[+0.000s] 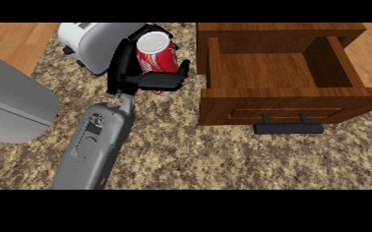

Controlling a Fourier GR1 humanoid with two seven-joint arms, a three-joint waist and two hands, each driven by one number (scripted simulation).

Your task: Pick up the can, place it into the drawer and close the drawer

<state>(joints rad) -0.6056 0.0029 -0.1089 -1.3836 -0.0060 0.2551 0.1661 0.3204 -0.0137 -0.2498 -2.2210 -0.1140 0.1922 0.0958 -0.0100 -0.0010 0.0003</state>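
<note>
Head view shows me one hand point(138, 76), its fingers and thumb curled round the red can point(155, 55), which stands upright above the speckled counter point(218, 157) at about eleven o'clock. At two o'clock from it I see the wooden drawer point(280, 105) pulled open, black handle point(288, 128) facing me. A toaster point(91, 44) sits just behind the hand at ten o'clock.

- One red-and-white metal can point(155, 54).
- One open brown wooden drawer point(280, 86), one black bar handle point(288, 128).
- One silver toaster point(94, 42).
- One grey forearm point(94, 150), one black hand point(149, 78).
</note>
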